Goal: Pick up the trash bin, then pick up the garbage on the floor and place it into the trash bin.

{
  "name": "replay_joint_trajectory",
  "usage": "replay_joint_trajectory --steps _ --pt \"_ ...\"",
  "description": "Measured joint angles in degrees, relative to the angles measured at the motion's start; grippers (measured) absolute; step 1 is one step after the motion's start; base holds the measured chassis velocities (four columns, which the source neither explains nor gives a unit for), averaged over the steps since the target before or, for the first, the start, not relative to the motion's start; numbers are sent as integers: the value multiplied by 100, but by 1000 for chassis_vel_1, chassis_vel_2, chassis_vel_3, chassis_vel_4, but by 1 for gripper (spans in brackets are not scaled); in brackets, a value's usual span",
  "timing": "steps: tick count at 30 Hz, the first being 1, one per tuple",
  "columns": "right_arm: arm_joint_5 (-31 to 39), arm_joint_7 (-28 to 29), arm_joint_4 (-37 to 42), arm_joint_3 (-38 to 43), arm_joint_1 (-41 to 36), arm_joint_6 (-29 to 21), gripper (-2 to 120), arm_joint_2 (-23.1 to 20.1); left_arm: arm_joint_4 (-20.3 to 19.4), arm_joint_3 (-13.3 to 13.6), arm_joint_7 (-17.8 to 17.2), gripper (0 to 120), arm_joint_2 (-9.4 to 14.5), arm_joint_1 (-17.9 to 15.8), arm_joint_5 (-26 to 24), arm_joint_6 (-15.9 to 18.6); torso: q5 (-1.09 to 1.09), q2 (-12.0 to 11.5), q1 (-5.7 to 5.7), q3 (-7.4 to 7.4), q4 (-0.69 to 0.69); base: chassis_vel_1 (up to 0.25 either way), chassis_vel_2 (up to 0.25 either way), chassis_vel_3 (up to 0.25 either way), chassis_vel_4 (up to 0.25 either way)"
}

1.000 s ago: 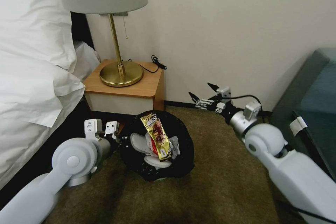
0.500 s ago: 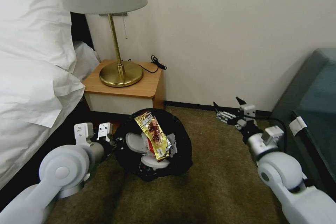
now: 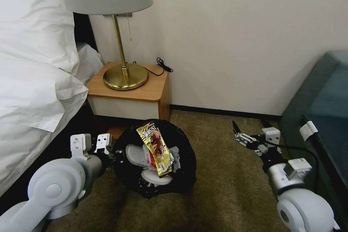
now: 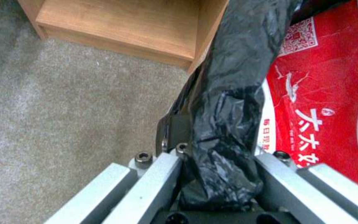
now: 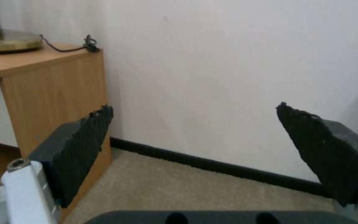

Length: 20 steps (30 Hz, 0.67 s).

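The trash bin (image 3: pixel 189 163), lined with a crinkly black bag, is held just above the carpet in front of the nightstand. Inside it lie a gold-brown snack packet (image 3: pixel 155 148), white slippers (image 3: pixel 135 152) and a crumpled tissue (image 3: pixel 175 156). My left gripper (image 3: pixel 114 152) is shut on the bin's left rim. In the left wrist view the left gripper (image 4: pixel 218 161) pinches the black bag (image 4: pixel 228 93), with a red wrapper (image 4: pixel 320 102) beside it inside the bin. My right gripper (image 3: pixel 250 126) hangs open over bare carpet right of the bin, holding nothing. Its pads (image 5: pixel 84 146) stand wide apart.
A wooden nightstand (image 3: pixel 127 94) with a brass lamp (image 3: pixel 125 74) stands behind the bin against the wall. The bed with white bedding (image 3: pixel 32 90) is at the left. A dark teal seat (image 3: pixel 322 116) is at the right. Carpet (image 3: pixel 224 195) lies open between.
My right arm has drawn back, from beside the nightstand to lower right near the seat, still open. The left arm with the bin has shifted slightly left and toward me.
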Motion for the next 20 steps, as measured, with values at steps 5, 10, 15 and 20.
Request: replay_joint_trajectory --steps 5,10,15,20 --pt "-154 -19 105 50 -157 -6 100 200 -55 -16 -17 1 -16 44 -21 0 0 0 0 0 0 0 0 0 0" --pt "-203 25 174 89 -284 -28 100 310 -103 -97 -46 1 -1 60 -85 0 0 0 0 0 0 0 0 0 0" --pt "-211 67 176 111 -363 -44 100 366 -134 -122 -55 1 -18 69 -108 0 0 0 1 0 0 0 0 0 0" --pt "-236 78 152 118 -358 -45 100 388 -137 -122 -55 1 -22 72 -111 0 0 0 1 0 0 0 0 0 0"
